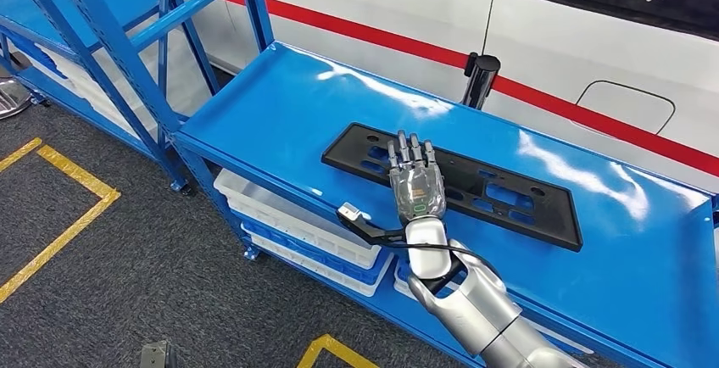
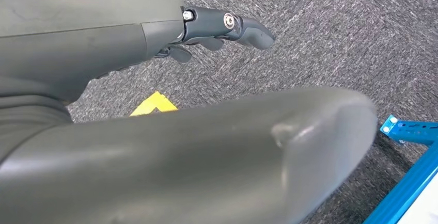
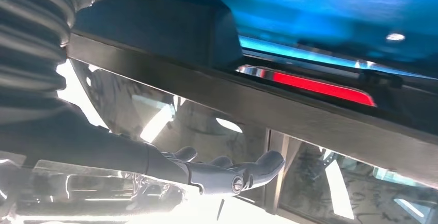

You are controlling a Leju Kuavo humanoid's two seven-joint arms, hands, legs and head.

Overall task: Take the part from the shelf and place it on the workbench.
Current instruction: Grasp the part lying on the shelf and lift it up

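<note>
One hand (image 1: 416, 183) flat over part (image 1: 475, 192); other hand (image 2: 227, 28) above carpet (image 2: 330, 33)

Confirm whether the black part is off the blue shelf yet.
No. The black part lies flat on the blue shelf under the right robot hand.

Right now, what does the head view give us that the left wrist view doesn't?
Head view alone: the long flat black plastic part lying on the glossy blue metal shelf, the right hand moving flat over that part, and a white car with a red stripe behind. Left wrist view alone: the left hand, empty, over the floor. Both: dark grey carpet with yellow tape.
</note>
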